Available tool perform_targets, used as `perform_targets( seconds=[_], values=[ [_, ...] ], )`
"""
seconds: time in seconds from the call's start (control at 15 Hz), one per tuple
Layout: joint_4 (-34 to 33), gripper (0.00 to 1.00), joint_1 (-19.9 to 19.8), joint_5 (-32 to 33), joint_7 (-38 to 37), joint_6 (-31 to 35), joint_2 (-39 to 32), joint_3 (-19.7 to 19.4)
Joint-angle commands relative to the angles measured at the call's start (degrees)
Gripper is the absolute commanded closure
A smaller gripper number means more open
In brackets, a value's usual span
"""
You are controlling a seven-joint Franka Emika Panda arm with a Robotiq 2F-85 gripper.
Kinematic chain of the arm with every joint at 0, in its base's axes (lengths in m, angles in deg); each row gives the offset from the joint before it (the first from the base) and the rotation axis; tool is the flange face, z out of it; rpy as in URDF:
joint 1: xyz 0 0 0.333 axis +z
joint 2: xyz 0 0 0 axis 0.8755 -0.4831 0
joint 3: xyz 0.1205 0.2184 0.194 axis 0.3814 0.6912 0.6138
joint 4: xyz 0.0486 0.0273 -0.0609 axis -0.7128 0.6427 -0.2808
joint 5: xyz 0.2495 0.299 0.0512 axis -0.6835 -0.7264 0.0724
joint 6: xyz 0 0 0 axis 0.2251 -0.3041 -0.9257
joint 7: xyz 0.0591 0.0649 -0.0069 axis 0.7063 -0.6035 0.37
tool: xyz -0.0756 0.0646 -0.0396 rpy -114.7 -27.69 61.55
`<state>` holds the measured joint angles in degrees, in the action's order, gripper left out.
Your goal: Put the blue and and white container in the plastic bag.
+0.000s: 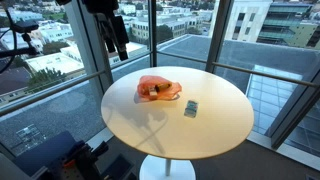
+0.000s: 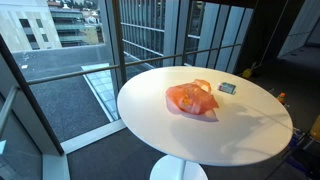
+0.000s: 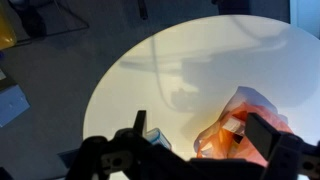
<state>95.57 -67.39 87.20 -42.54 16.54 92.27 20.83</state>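
Note:
A small blue and white container (image 1: 190, 108) lies on the round white table (image 1: 215, 135), just beside an orange translucent plastic bag (image 1: 158, 89) that holds some items. Both show in both exterior views, the container (image 2: 227, 88) and the bag (image 2: 192, 99), and in the wrist view, the container (image 3: 155, 137) and the bag (image 3: 245, 130). My gripper (image 1: 116, 40) hangs high above the table, with both below it. In the wrist view its fingers (image 3: 205, 135) are spread wide and hold nothing.
The table (image 2: 150, 110) stands by floor-to-ceiling windows over a city view. Dark equipment and cables (image 1: 60, 155) sit on the floor near the table's base. A yellow object (image 3: 6, 28) lies on the floor.

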Motion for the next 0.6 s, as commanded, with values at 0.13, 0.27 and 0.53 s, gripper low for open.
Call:
perform_targets(
  seconds=[0.13, 0.27, 0.53],
  values=[
    [-0.2, 0.00, 0.3, 0.2, -0.2, -0.1, 0.0, -0.3],
    [-0.2, 0.00, 0.3, 0.2, -0.2, -0.1, 0.0, -0.3],
    [-2.4, 0.00, -0.2, -0.3, -1.0, -0.1, -2.5, -0.8]
  ],
)
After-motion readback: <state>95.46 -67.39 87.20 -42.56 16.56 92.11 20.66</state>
